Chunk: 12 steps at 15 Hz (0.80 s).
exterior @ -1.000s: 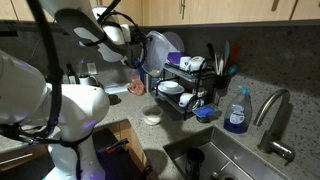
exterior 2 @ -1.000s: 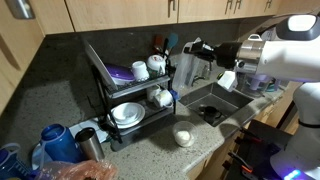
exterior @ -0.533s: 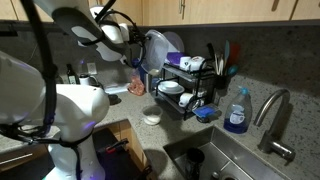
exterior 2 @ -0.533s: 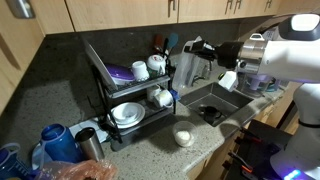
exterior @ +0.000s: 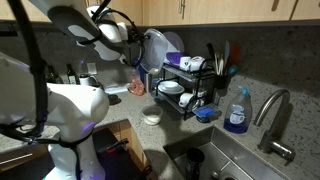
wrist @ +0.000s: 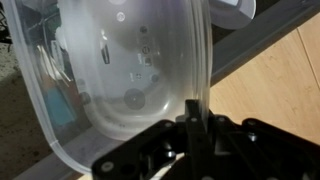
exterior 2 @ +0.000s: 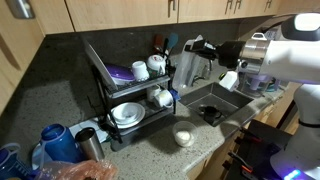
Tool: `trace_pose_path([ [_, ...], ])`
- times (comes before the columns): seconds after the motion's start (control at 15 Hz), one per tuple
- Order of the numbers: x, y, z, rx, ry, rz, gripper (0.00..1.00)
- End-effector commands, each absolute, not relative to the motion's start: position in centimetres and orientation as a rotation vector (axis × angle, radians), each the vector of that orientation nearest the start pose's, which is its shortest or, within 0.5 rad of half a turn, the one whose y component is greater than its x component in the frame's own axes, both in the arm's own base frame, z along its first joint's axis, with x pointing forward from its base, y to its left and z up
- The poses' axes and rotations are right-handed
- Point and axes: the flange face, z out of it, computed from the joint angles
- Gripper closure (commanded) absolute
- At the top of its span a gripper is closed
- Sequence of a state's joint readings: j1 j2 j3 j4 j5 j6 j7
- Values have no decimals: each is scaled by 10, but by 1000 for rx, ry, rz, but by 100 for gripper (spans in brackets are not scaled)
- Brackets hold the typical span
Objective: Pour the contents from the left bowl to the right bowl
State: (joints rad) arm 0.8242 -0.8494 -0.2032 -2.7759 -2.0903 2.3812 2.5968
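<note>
My gripper (wrist: 190, 112) is shut on the rim of a clear, glass-like bowl (wrist: 120, 70), which fills the wrist view. In both exterior views this bowl (exterior: 158, 50) (exterior 2: 188, 68) is held high above the counter, tipped on its side, with the gripper (exterior: 138, 54) (exterior 2: 208, 50) at its edge. It is empty. A small pale cream bowl (exterior: 151, 117) (exterior 2: 183, 137) sits on the dark counter below, in front of the rack and apart from the gripper.
A black dish rack (exterior: 190, 100) (exterior 2: 100, 75) with white dishes stands on the counter. Beside it are the sink (exterior: 225, 160) (exterior 2: 215, 98), a faucet (exterior: 275, 112) and a blue soap bottle (exterior: 237, 112). A blue bottle (exterior 2: 55, 142) stands at the counter's end.
</note>
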Motion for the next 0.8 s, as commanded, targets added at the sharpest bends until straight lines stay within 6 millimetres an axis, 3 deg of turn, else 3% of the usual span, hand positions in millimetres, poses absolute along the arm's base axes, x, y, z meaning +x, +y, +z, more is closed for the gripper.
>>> trace_pose_path([
  [0.0, 282, 188, 499, -1945, 494, -1891, 99],
  [0.73, 283, 186, 501, -1937, 488, -1909, 99],
])
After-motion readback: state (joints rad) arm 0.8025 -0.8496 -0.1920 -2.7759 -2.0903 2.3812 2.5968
